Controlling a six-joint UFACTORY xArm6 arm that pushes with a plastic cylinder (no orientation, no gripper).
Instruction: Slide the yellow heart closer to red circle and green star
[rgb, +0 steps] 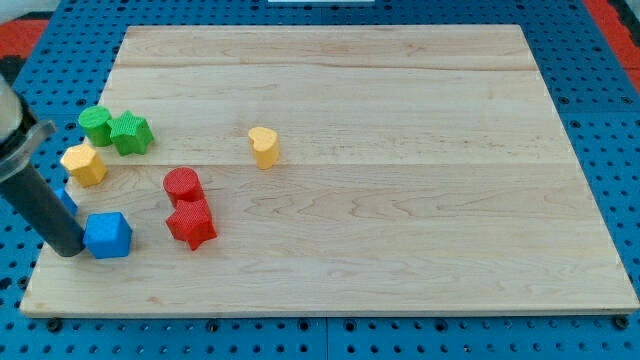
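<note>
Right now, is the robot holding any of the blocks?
No, nothing is held. My tip is only a rod, so it can push but not grab. It sits at the view's left, right beside the blue block, far from the yellow heart.

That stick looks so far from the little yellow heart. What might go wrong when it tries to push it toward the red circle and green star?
My tip sits at the view's left, touching or almost touching the blue cube, so leaving may nudge it. To push the yellow heart leftward I must get around to its right side; the red circle and red star lie in between. The green star touches a green block, with another yellow block nearby; an overshoot could scatter them.
</note>
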